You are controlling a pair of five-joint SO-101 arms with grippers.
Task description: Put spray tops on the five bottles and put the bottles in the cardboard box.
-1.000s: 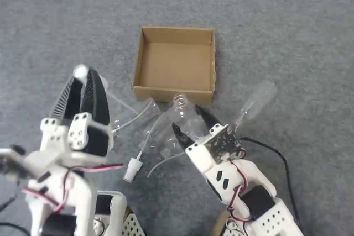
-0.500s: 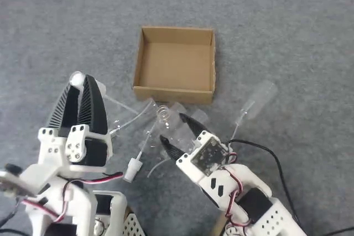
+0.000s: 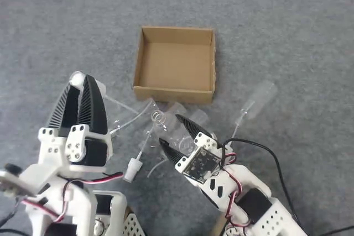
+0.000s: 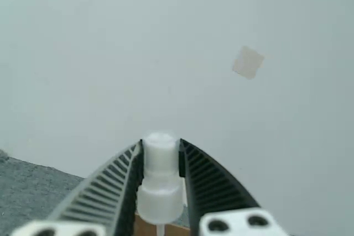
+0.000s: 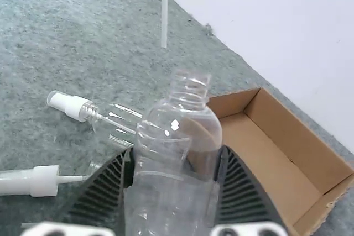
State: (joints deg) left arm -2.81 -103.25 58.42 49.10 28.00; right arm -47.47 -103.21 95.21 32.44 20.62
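L jaws clamped on white plastic spray top (image 4: 160,176). R jaws clamped on clear uncapped plastic bottle (image 5: 176,136). R wrist view: capped clear bottle (image 5: 113,119) lying on grey-carpeted counter (image 5: 50,37), brown cardboard box (image 5: 265,136) nr.

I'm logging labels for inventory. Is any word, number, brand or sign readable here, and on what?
None can be read.
The cardboard box, the clear bottle in the right tool and the spray top in the left tool: no print visible.
Circuit board at the right arm's wrist: any marks are too small to read.
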